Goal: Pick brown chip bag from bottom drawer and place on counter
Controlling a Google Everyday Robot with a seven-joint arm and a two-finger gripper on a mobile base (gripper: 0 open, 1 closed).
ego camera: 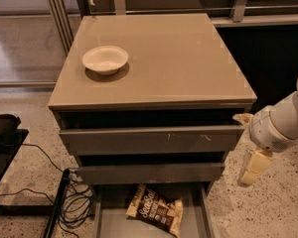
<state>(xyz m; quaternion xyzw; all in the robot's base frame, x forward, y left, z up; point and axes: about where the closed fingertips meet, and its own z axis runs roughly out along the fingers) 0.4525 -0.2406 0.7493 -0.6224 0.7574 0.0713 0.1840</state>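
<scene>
- The tangle of black cables [74, 205] lies on the floor far to the left of the gripper [251, 168], beyond the cabinet. It is no concern for the reach.
- The white bowl [105, 59] sits on the counter [179, 58], up and well to the gripper's left. The bare stretch of counter nearer the gripper looks the better spot for the later placing.
- The brown chip bag [155, 208] lies flat and a little askew on the floor of the bottom drawer [108, 222], below and to the gripper's left. It is well apart from the gripper and has not been touched.
- White script on the bag reads "Sea Salt". The smaller print under it is probably a brand line, but it is too blurred to read.
- The two upper drawer fronts [149, 139] stand slightly ajar and overhang the rear of the open drawer, so only the front part gives a way down.
- The gripper hangs outside the cabinet's right front corner, level with the upper drawers and pointing downwards. It is spread wide open, and it carries nothing.
- My judgement is that the approach is the step in hand. The gripper should swing left in front of the drawer fronts and drop straight down over the bag. It should then nip a raised crinkle near the middle, not scrape the drawer floor.
</scene>
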